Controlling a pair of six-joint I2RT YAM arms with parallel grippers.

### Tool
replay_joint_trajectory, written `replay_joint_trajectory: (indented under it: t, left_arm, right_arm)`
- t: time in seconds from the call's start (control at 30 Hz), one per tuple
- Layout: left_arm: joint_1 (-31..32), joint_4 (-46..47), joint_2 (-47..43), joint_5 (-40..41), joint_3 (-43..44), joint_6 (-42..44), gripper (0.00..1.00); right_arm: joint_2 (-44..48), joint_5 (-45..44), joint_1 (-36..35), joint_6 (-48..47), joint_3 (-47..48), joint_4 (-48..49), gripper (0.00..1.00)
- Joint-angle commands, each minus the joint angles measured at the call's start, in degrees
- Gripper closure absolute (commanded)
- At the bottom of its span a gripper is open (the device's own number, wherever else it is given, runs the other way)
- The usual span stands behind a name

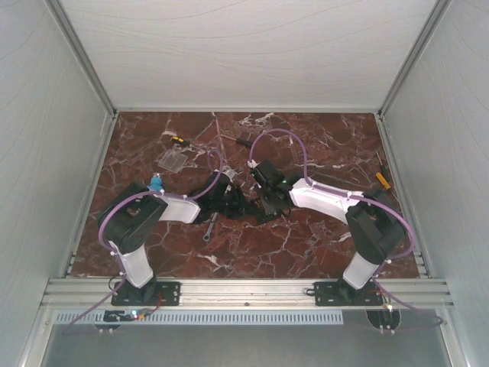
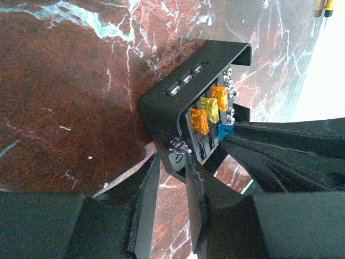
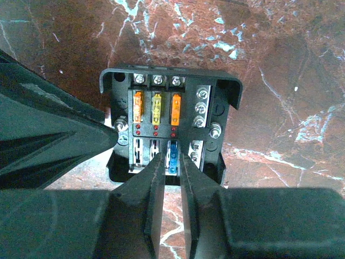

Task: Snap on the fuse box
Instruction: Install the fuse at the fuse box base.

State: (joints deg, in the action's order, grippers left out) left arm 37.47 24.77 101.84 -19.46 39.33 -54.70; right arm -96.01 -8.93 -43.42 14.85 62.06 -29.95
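Observation:
The fuse box [image 3: 222,91] is a black open box on the marble, between the two arms [image 1: 263,202]. It holds three orange-yellow fuses in its upper row and a blue fuse [image 3: 172,151] lower down. My right gripper [image 3: 171,160] reaches in from above, its two fingers closed against the sides of the blue fuse. My left gripper [image 2: 175,159] is shut by the metal stud at the middle of the box's left side, holding the fuse box [image 2: 172,102] from the left. The right gripper's fingers [image 2: 280,140] show at the blue fuse [image 2: 226,130] in the left wrist view.
A flat clear plastic cover [image 1: 172,159] lies at the back left. A yellow-handled screwdriver [image 1: 177,140] lies behind the cover, and an orange-handled one [image 1: 382,180] lies near the right wall. A small wrench [image 1: 210,228] rests beside the left gripper [image 1: 241,203].

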Motion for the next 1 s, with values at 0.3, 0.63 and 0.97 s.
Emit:
replay_joint_trajectory:
  t: [0.3, 0.63, 0.97]
  left_arm:
    - [-0.2, -0.2, 0.2, 0.6, 0.0, 0.1, 0.75]
    - [-0.2, -0.4, 0.0, 0.8, 0.0, 0.0, 0.75]
    - [-0.2, -0.4, 0.1, 0.8, 0.0, -0.1, 0.75]
  right_arm:
    - [-2.3, 0.4, 0.6, 0.2, 2.0, -2.8, 1.00]
    - [-6.9, 1.5, 0.6, -1.4, 1.8, -6.7, 1.00]
    - [-5.9, 1.1, 0.3, 0.3, -3.6, -9.4, 1.00]
